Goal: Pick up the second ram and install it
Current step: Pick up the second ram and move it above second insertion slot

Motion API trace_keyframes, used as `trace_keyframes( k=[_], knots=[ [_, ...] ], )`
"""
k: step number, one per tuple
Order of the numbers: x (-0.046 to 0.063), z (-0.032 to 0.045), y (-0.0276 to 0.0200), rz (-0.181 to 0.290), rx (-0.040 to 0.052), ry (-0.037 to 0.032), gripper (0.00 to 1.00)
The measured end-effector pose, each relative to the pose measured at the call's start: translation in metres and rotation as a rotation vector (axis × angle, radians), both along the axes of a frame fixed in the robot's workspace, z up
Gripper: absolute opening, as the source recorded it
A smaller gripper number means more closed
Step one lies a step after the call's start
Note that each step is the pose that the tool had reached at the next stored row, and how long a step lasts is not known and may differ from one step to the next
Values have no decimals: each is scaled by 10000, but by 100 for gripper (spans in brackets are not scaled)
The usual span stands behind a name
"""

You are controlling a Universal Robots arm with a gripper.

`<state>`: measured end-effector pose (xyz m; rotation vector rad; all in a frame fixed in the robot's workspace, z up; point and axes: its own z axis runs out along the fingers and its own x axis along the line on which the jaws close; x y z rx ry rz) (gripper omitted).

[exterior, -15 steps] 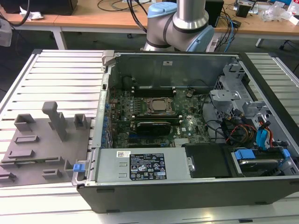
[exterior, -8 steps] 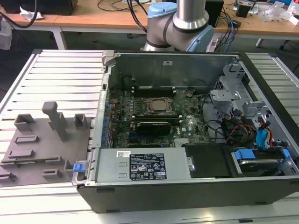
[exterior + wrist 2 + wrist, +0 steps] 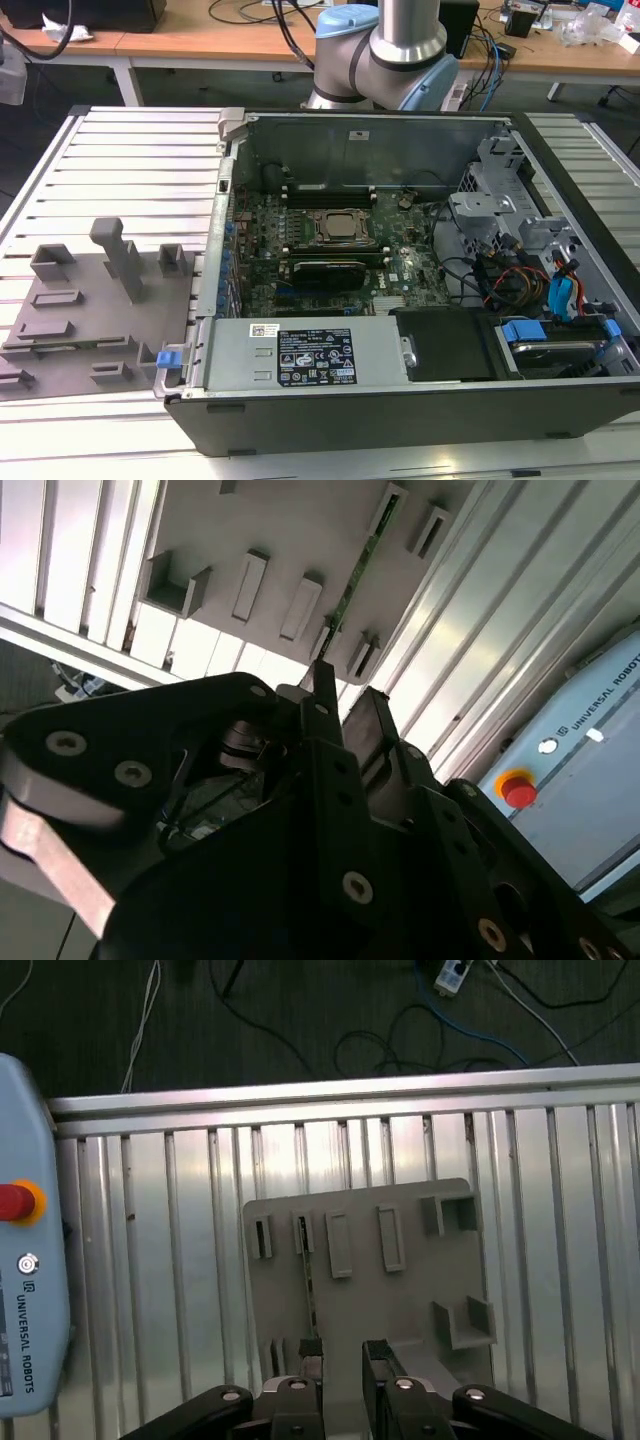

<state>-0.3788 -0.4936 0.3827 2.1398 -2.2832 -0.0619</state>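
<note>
The second ram (image 3: 307,1285) is seen edge-on in the first wrist view: a very thin, dark green strip standing on its long edge in a slot of the grey holder plate (image 3: 410,1300). One end sits in a small upright bracket at the plate's far side and the other reaches towards the claw. In the second wrist view the same stick (image 3: 358,565) runs as a slim green line with tiny specks along it, slanting across the plate (image 3: 290,540); its chips and label cannot be made out from this edge. The gripper (image 3: 343,1352) has its two black fingers set apart with bare plate showing in the gap, so the claw is part open and holds nothing. One finger lines up with the stick's near end, but whether it touches cannot be told. The second wrist view shows the gripper (image 3: 345,692) from behind its linkage. Both wrist views also take in a pale blue teach pendant (image 3: 30,1260) with a red button, lying on the ribbed metal table (image 3: 150,1290) beside the plate. The exterior view adds the open computer case (image 3: 400,420) at the exterior view's right of the plate, with the silver processor (image 3: 338,226) on its board.
</note>
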Motion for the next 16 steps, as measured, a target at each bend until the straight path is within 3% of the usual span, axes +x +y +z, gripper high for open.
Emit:
trace_keyframes(
  k=[16],
  knots=[
    [31, -137, -3, 0, -1, 1, 30]
  ],
)
